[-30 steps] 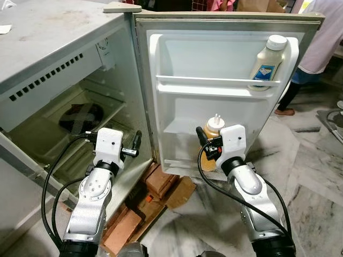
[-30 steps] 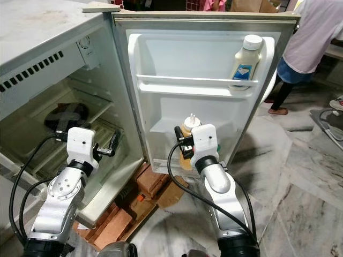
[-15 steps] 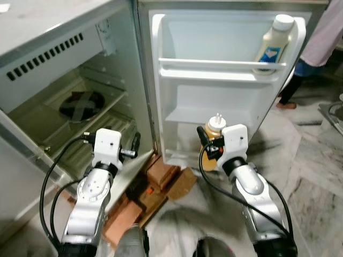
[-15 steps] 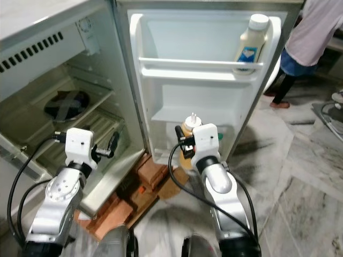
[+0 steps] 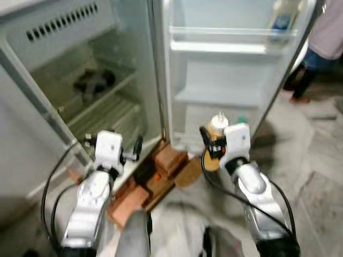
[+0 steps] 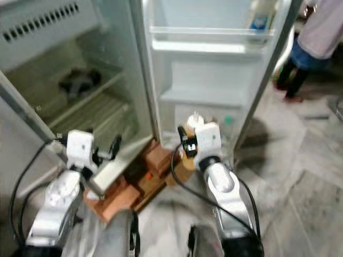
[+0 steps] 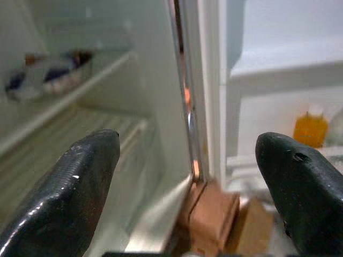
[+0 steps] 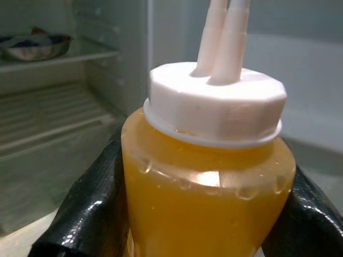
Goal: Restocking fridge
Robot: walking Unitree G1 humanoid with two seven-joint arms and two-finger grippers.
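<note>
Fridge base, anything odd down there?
Yes. The fridge rests on loose bricks with cardboard beside them on the floor, a makeshift footing. Nothing is spilled. The right hand grips an orange sauce bottle upright; the left hand is open.

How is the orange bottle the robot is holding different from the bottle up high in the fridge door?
The orange bottle is clamped in the right gripper, down low near the floor; the pale bottle stands on the door's top shelf. The orange bottle holds orange sauce under a white nozzle cap; the pale bottle is cream-coloured with a blue label. Both stand upright.
</note>
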